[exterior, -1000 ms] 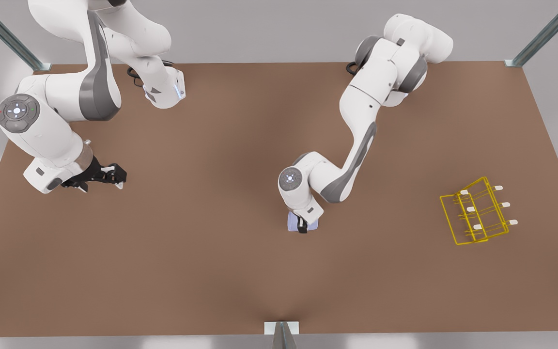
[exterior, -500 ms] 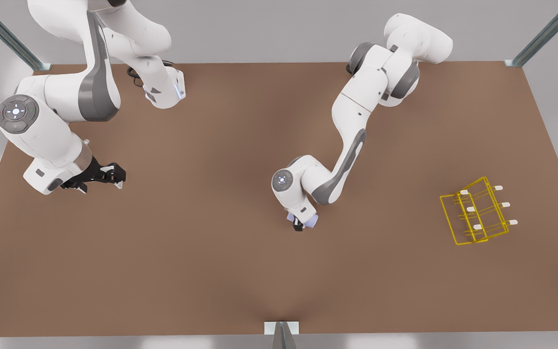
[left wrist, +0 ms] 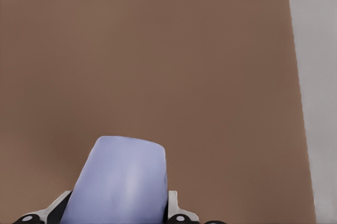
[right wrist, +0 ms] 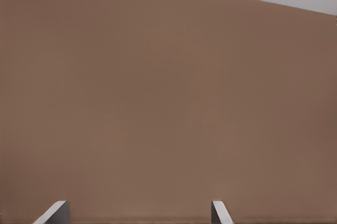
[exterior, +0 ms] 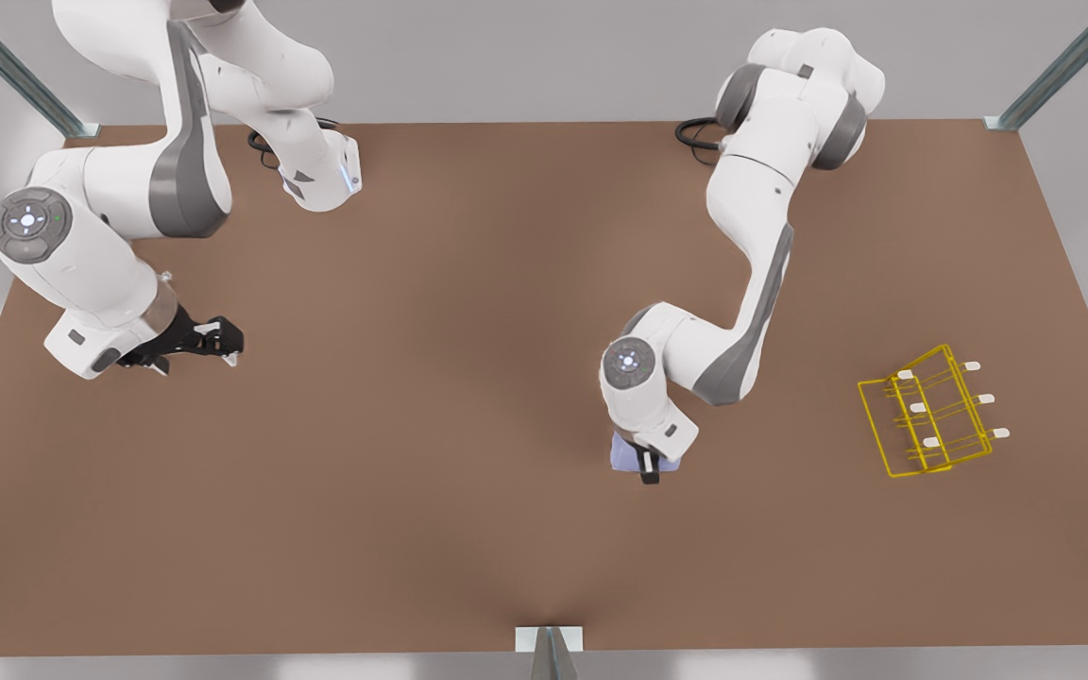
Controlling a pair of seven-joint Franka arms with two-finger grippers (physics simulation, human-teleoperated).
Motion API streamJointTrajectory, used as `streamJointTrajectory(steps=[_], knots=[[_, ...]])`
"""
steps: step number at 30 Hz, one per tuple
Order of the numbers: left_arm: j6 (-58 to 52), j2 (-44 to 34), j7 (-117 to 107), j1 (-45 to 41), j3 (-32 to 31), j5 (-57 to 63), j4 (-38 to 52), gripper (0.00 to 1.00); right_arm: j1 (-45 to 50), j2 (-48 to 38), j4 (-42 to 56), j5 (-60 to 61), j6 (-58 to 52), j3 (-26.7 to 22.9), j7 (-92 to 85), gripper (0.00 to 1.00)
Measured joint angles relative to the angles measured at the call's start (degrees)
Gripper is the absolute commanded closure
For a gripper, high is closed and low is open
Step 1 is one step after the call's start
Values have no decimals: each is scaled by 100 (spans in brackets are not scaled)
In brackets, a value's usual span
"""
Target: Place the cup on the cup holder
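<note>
The lavender-blue cup (exterior: 621, 456) is held in my left gripper (exterior: 646, 465), near the middle of the brown table, a little toward the front view's right. In the left wrist view the cup (left wrist: 124, 182) sits between the fingers (left wrist: 176, 212), which are shut on its sides. The yellow wire cup holder (exterior: 929, 411), with white-tipped prongs, stands on the table well to the front view's right of the cup. My right gripper (exterior: 223, 342) waits open over the table on the front view's left; its two fingertips (right wrist: 220, 211) stand wide apart with nothing between them.
The brown table (exterior: 412, 529) ends at grey floor on all sides. Metal struts rise at the back corners (exterior: 1054, 80), and a bracket (exterior: 549, 642) sits at the middle of the front edge. Bare tabletop lies between cup and holder.
The left arm has swung toward the front view's right with the cup in its gripper, bringing it closer to the cup holder. The right arm has barely moved.
</note>
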Motion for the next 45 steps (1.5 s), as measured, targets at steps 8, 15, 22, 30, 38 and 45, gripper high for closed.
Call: streamJointTrajectory(steps=[8, 15, 22, 30, 38, 45], knots=[[-1585, 13, 479, 52, 94, 2425, -109, 22, -48, -3, 76, 39, -94, 30, 190, 0], [-2704, 29, 807, 67, 765, 4538, -891, 21, -87, 23, 94, 46, -113, 30, 301, 0], [-3711, -34, 1011, -251, 840, 5355, -1376, 19, -90, 25, 94, 45, -124, 30, 369, 0], [-4464, -396, 991, -412, 937, 5793, -2385, 19, -98, 29, 94, 44, -127, 25, 411, 0], [-4373, -487, 651, -196, 981, 6229, -3034, 19, -97, 34, 91, 44, -128, 21, 440, 0], [-4168, -688, 267, -55, 1164, 6523, -3670, 19, -97, 34, 94, 44, -129, 21, 459, 0]])
